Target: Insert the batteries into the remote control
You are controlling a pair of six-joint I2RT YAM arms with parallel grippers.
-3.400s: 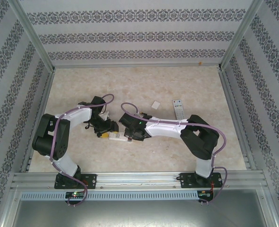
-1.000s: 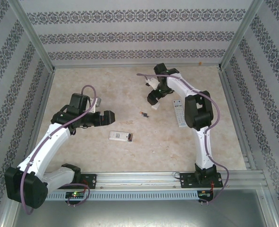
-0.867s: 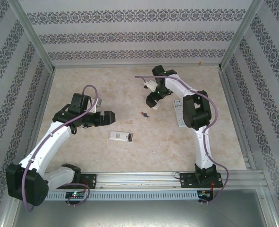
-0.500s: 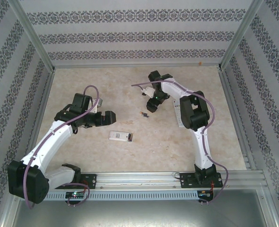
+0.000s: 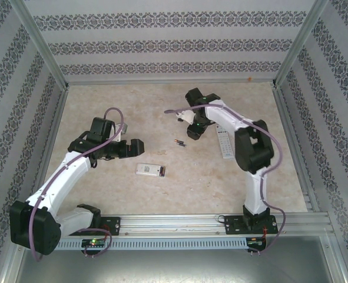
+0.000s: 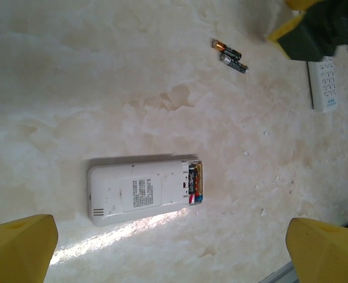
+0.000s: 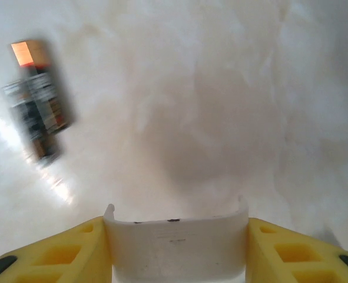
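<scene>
1. Nearest the arms' bases, low in the middle of the overhead frame, a short, wide white plastic remote [image 5: 150, 170] lies back-up on the marbled beige tabletop [image 5: 132, 106]. Its end compartment is uncovered, with something orange and blue inside, probably a cell, though it is too small for me to be sure.
2. Just above and left of it hangs the left gripper [image 5: 132, 147], yellow fingers spread as wide as they go, nothing between them.
3. Next out, at frame centre, the two slim dark batteries with orange bands [image 5: 179, 142] lie side by side, touching, their long axes running left-right with a slight tilt.
4. To their right, near but apart, the long slim white remote control [image 5: 222, 141] lies buttons-up. Its long axis runs up the frame, roughly crosswise to the cells.
5. Farthest, the right gripper [image 5: 191, 132] sits just up-right of the batteries, far nearer them than the left. Its fingers are half closed against a curved white plastic plate [image 7: 176, 250], likely a battery cover. From its wrist camera the batteries lie upper left, ahead of the fingertips. I judge this arm must set the plate down before it can pick one up.
</scene>
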